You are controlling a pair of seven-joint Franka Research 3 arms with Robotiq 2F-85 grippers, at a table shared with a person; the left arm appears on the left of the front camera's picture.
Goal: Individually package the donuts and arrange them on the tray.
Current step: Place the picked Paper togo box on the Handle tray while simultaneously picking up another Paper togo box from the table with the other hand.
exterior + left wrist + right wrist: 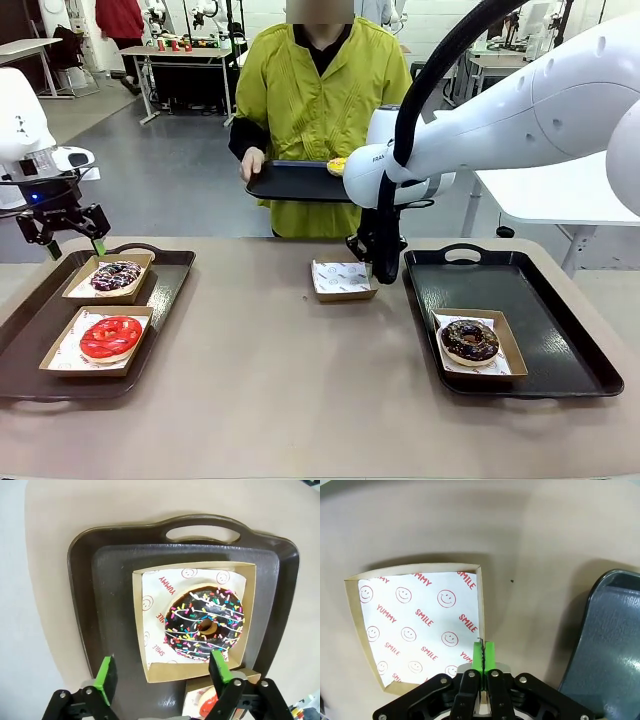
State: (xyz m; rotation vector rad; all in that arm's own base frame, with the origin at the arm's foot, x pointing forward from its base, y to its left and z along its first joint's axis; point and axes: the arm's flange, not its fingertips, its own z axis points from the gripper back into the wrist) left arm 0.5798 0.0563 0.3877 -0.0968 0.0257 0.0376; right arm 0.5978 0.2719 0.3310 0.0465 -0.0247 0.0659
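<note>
Front view: left end effector (72,232) spread wide, empty, above left tray (170,290) holding boxed sprinkle donut (116,275) and red donut (110,337). Right end effector (384,268) at rim of empty box (342,280) on table (280,390). Chocolate donut (469,340) boxed on right tray (560,330). Yellow donut (337,165) on person's tray (290,182).

Left wrist view: fingers (106,676) parted over sprinkle donut (204,622).

Right wrist view: right end effector (483,654) pinched closed on wall of empty box (420,625).
</note>
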